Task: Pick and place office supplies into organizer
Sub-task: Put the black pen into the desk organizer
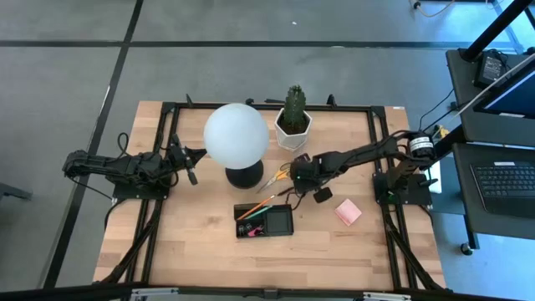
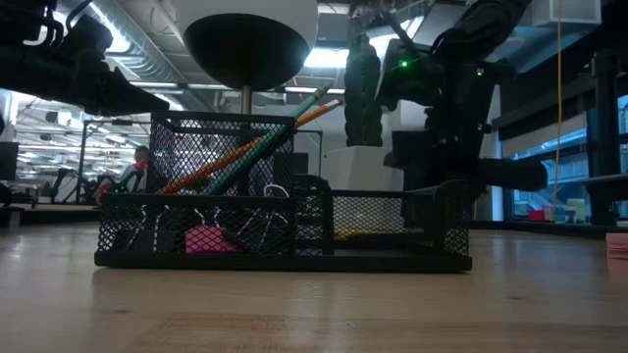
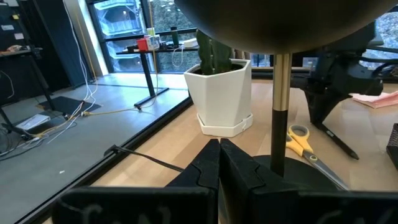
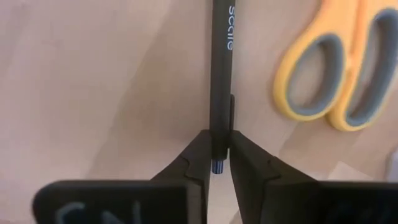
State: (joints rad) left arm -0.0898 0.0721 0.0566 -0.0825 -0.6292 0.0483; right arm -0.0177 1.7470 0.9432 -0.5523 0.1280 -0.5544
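Right hand grips pen — scissors beside.

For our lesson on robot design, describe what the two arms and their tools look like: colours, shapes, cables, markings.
Both arms are dark, jointed and slim, with black cables trailing from their bases. The left tool has two black wedge-shaped fingers tapering to points. The right tool matches it, with pale lettering on the black body behind its fingers. The right arm has a round silver joint near its base.
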